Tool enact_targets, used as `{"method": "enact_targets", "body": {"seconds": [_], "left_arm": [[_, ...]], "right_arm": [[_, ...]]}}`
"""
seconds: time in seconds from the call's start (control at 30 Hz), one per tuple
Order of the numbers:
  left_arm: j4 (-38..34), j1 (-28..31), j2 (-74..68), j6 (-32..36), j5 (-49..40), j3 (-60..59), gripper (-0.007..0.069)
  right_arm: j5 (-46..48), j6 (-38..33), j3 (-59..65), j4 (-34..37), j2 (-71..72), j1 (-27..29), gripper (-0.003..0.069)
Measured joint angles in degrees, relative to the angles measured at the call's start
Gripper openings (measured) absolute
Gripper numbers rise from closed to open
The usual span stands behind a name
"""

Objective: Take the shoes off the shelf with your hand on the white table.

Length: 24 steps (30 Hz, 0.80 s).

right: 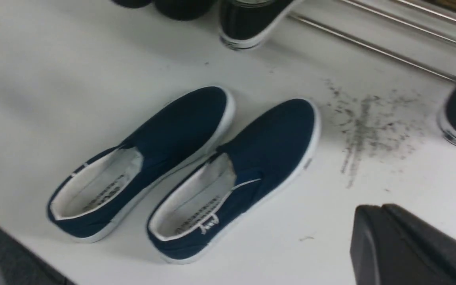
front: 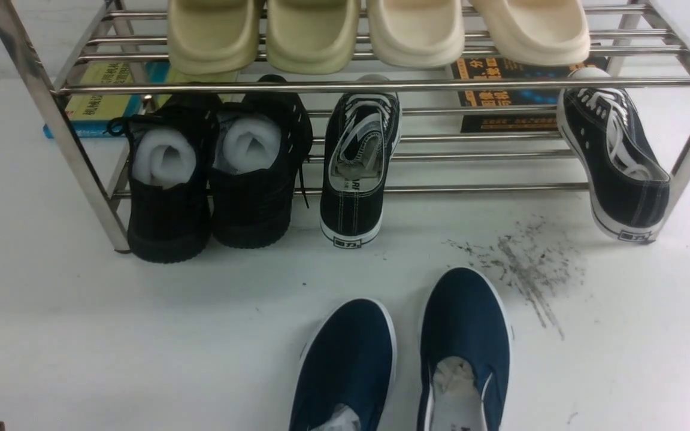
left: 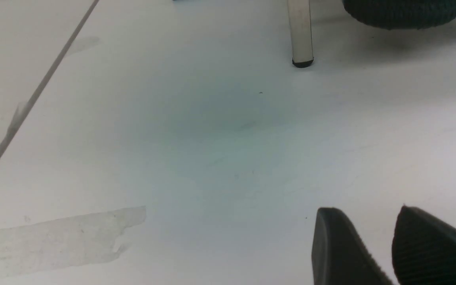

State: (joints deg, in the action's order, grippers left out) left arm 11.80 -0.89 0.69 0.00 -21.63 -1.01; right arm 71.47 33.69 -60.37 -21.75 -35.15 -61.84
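Navy slip-ons [front: 465, 323] lie side by side on the worktop [front: 141, 335], near side of the steel shelf [front: 321, 87], none in a grip. Right jaws [right: 382, 208] together, empty, off to the right of the pair; left jaws [left: 366, 209] slightly apart, over bare worktop. Taking-down looks finished; next move probably calls for drawing the right arm clear without nudging the shoes.

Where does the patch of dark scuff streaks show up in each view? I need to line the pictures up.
Front view: the scuff patch is right of centre, below the rack's lower tubes.
Left wrist view: not in it.
Right wrist view: upper right part of the picture.
Shared landmark, front and right wrist views: the navy slip-ons, beside the patch.
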Motion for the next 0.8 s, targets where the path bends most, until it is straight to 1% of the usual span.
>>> {"method": "enact_targets", "body": {"seconds": [0.1, 0.13, 0.3, 0.37, 0.43, 0.53, 0.8], "left_arm": [[0.0, 0.0, 0.0, 0.0, 0.0, 0.0, 0.0242], [0.0, 0.0, 0.0, 0.0, 0.0, 0.0, 0.0242], [0.0, 0.0, 0.0, 0.0, 0.0, 0.0, 0.0242], [0.0, 0.0, 0.0, 0.0, 0.0, 0.0, 0.0242], [0.0, 0.0, 0.0, 0.0, 0.0, 0.0, 0.0242], [0.0, 0.0, 0.0, 0.0, 0.0, 0.0, 0.0242], [0.0, 0.0, 0.0, 0.0, 0.0, 0.0, 0.0242]], "right_arm": [[-6.2, 4.3, 9.0, -3.1, 8.4, 0.0, -0.0015], [-11.1, 6.7, 13.9, -4.5, 11.7, 0.0, -0.0015], [-28.0, 13.7, 26.7, -8.4, 17.1, 0.0, -0.0013], [-32.8, 15.2, 29.6, -9.4, 17.5, 0.0, -0.0013], [-36.0, 15.6, 30.9, -10.0, 17.5, 0.0, -0.0013], [-38.2, 15.7, 31.6, -10.4, 17.5, 0.0, -0.0011], [-38.3, 16.0, 31.6, -10.6, 17.5, 0.0, -0.0006]]}}
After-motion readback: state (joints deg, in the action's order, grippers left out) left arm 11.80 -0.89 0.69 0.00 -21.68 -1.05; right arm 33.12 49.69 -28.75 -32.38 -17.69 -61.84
